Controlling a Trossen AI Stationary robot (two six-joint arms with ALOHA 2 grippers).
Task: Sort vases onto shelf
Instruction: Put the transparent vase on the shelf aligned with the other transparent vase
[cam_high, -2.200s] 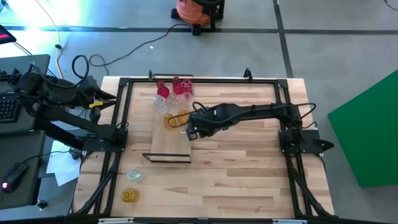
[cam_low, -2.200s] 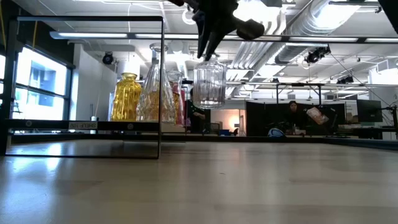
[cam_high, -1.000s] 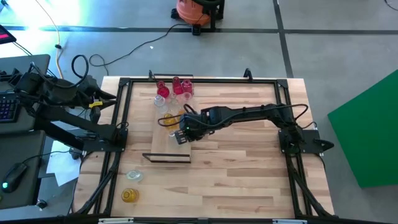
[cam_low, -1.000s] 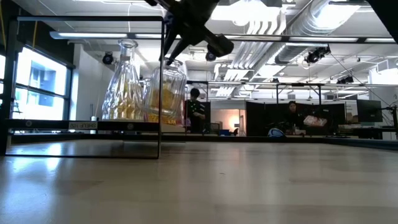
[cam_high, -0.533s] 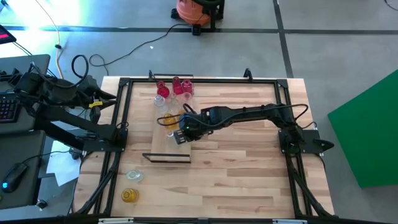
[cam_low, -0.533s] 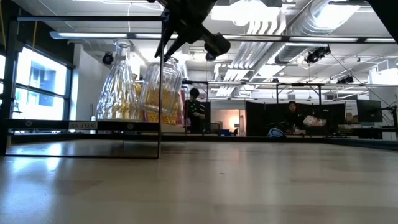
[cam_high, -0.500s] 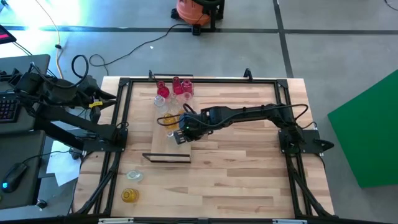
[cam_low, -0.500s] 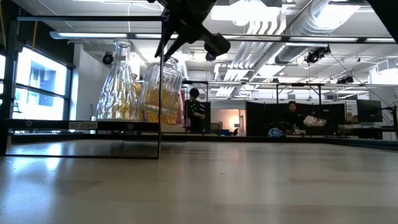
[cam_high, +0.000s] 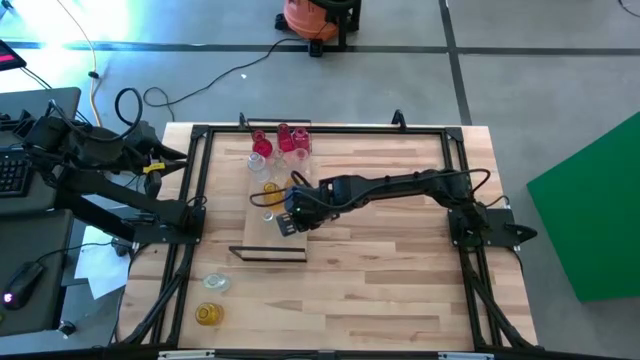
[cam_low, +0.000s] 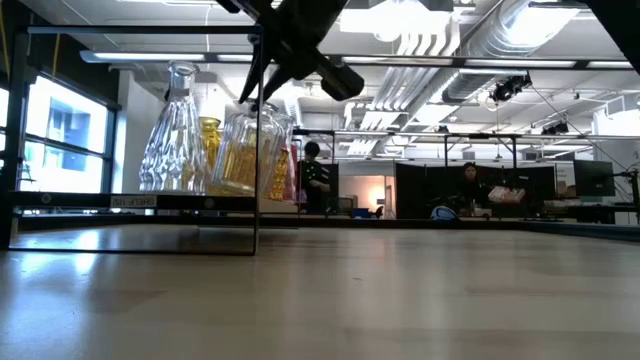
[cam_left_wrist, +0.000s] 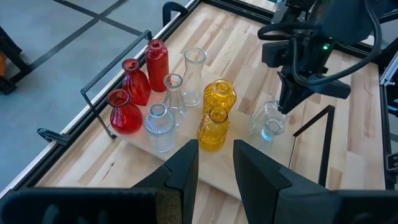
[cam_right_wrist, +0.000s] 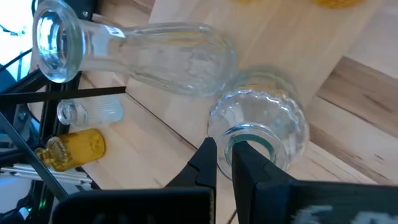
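Your right gripper (cam_right_wrist: 222, 149) is pinched shut on the rim of the ribbed clear vase (cam_right_wrist: 267, 124), which hangs tilted over the shelf (cam_high: 275, 240), toward the board's 5 o'clock part in the high view. Level the vase before you lower it, so the base meets the wood flat. I judge the tall clear vase (cam_low: 175, 135), close at its 9 o'clock, to be the main tipping risk. Release only once the base sits steady, then lift straight up. Your left gripper (cam_left_wrist: 214, 165) waits off the table's 9 o'clock side, fingers apart and empty. A small label (cam_low: 133, 201) on the shelf's dark strip is too small to read.
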